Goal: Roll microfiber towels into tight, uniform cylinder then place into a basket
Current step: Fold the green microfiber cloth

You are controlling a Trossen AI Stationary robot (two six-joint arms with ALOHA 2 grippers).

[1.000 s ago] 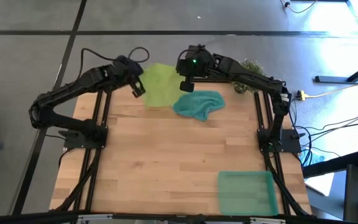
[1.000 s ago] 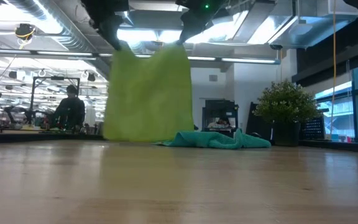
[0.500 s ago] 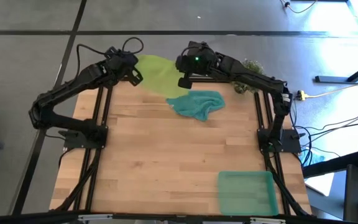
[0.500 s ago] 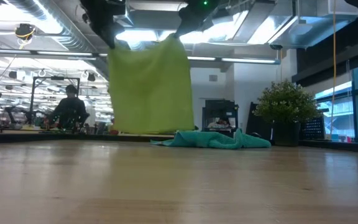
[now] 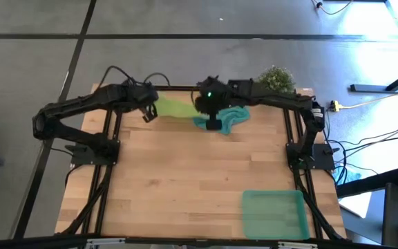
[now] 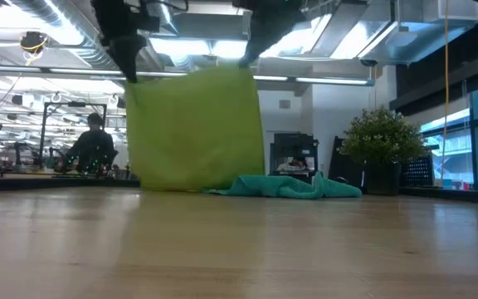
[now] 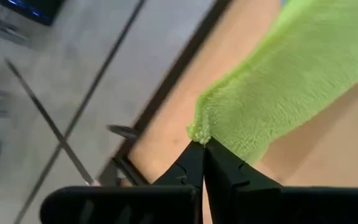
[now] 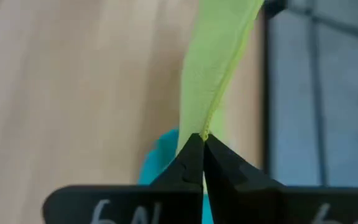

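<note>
Green towel (image 6: pixel 196 129) hanging above table (image 5: pixel 185 180) | left gripper (image 7: pixel 202 144) pinching 1 corner | right gripper (image 8: pixel 202 138) pinching other corner

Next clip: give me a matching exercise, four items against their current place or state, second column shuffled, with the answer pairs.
Items
1. lime green towel
2. teal towel
3. basket
4. plant

States
A. crumpled on the table, held by neither gripper
B. standing at the table's far right corner
C. hanging as a sheet between the left gripper and the right gripper, jaws shut on its top corners
D. lying near the table's near right corner, nothing inside

Pairs: 1-C, 2-A, 3-D, 4-B
</note>
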